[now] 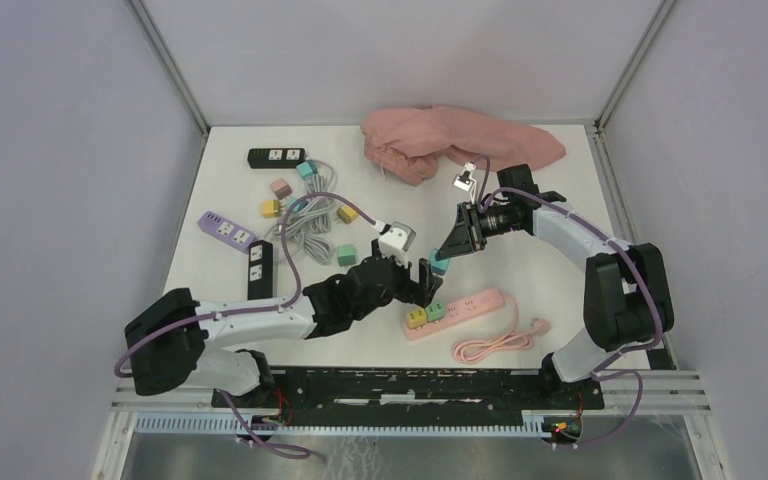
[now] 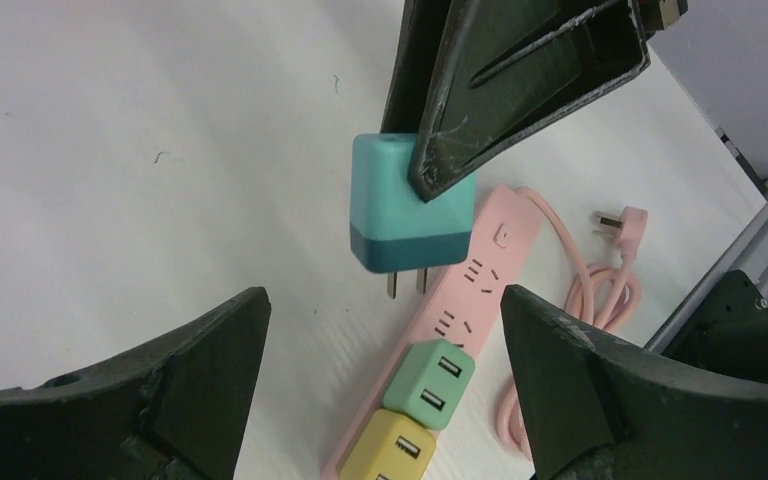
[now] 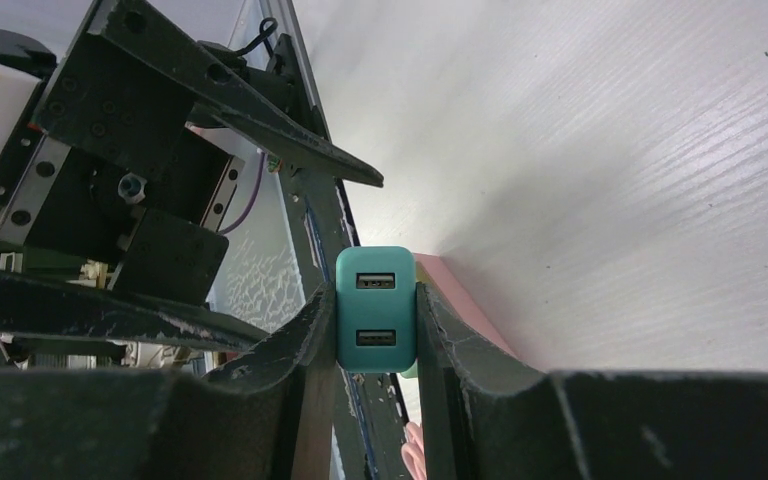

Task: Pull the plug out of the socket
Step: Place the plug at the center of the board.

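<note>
Right gripper (image 3: 375, 300) pinches the teal plug (image 2: 405, 205), prongs clear above the pink power strip (image 2: 482, 268); left gripper (image 2: 382, 300) spread wide over it.

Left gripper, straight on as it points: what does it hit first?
Probably the teal plug held by the right gripper, directly ahead; depth is unclear, and the pink power strip lies beneath.

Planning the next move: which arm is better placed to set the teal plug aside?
Right: the right pincer is shut on the teal plug, prongs clear of the pink strip; the left pincer is open.
</note>
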You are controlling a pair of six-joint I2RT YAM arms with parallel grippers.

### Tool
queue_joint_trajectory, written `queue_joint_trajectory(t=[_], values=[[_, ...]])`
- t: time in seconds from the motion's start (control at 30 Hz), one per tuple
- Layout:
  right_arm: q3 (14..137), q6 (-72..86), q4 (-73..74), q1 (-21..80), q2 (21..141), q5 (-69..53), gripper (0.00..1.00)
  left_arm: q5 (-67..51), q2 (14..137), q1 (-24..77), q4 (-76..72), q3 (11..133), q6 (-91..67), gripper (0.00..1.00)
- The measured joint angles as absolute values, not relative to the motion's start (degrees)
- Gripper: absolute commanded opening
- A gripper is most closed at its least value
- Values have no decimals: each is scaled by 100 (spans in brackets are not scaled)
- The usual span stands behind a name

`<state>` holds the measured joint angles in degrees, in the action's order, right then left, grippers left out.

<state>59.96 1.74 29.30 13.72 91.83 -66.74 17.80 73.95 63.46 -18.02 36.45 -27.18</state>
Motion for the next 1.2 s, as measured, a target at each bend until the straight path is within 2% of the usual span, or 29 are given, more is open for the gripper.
queue_joint_trajectory(t=[0.13,0.23,0.4,0.47,0.53,0.57,0.63,0.67,0.7,0.87,1.2], values=[[5996,220,2930,1372,9194,-6639,5,2088,7859,6469,-1474,4204,-2801,89],[5996,235,2930,1372,9194,-6632,5,2399,8256,6543,-1090,4705,-2906,81],[5996,237,2932,1369,9196,-6630,6,2797,8862,6571,-521,5424,-2982,49],[5996,237,2869,1369,9223,-6569,9,2827,9008,6584,-384,5612,-2998,31],[5996,248,2893,1369,9251,-6563,15,2862,9063,6626,-266,5701,-2989,21],[5996,252,2893,1369,9266,-6563,22,2860,9067,6630,-231,5719,-2989,17],[5996,257,2904,1372,9275,-6558,45,2867,9070,6630,-183,5728,-2987,11],[5996,257,2917,1372,9275,-6558,89,2867,9070,6630,-183,5728,-2985,10],[5996,257,2930,1372,9275,-6558,98,2867,9070,6630,-180,5728,-2980,7],[6080,-110,3157,1313,9275,-6508,100,3028,8888,6650,-209,5446,-2936,3],[6160,-858,3739,1308,8960,-6300,100,3481,7406,6254,-757,3640,-2720,4]])
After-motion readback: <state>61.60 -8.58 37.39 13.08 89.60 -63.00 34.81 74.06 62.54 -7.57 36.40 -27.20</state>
